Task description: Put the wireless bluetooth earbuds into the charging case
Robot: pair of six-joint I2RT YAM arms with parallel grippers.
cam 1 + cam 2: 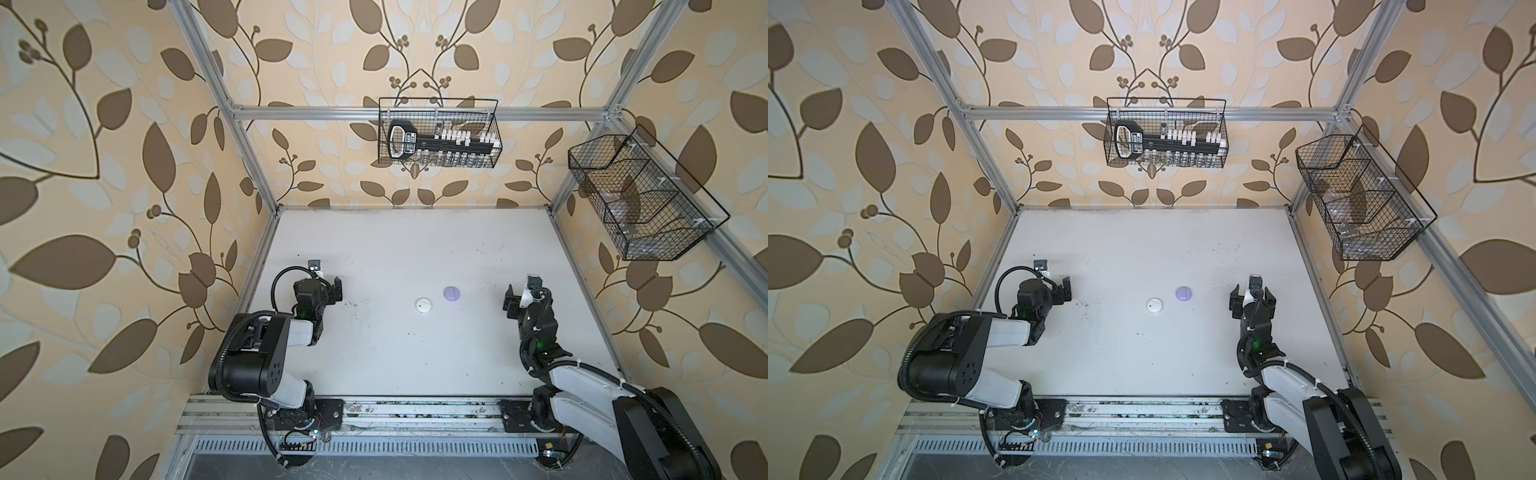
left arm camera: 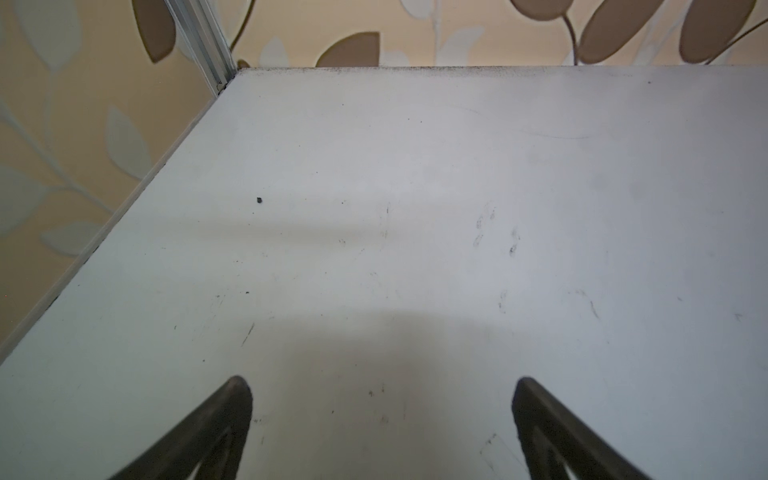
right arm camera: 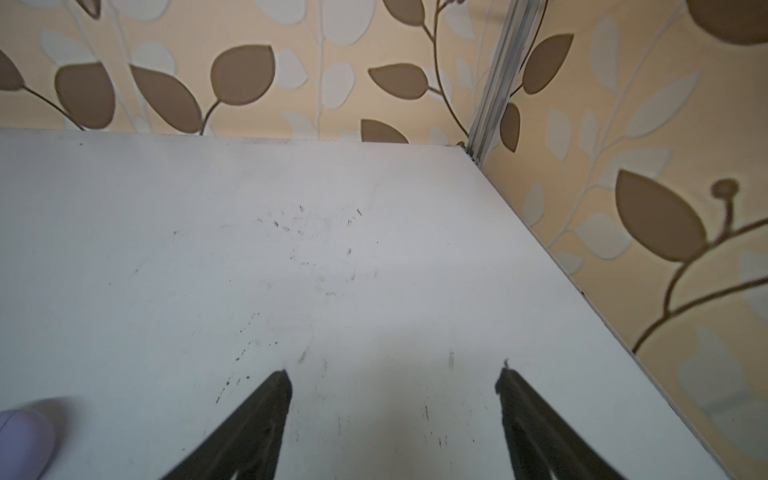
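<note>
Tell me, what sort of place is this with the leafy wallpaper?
Probably a robot test booth, not a living room: a left arm and a right arm are mounted at a white table, inside an aluminium frame with wallpapered panels.

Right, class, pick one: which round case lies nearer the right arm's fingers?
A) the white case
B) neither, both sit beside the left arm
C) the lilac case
C: in both top views the lilac case lies to the right of the white case, closer to the right fingers, and its edge shows in the right wrist view.
</note>
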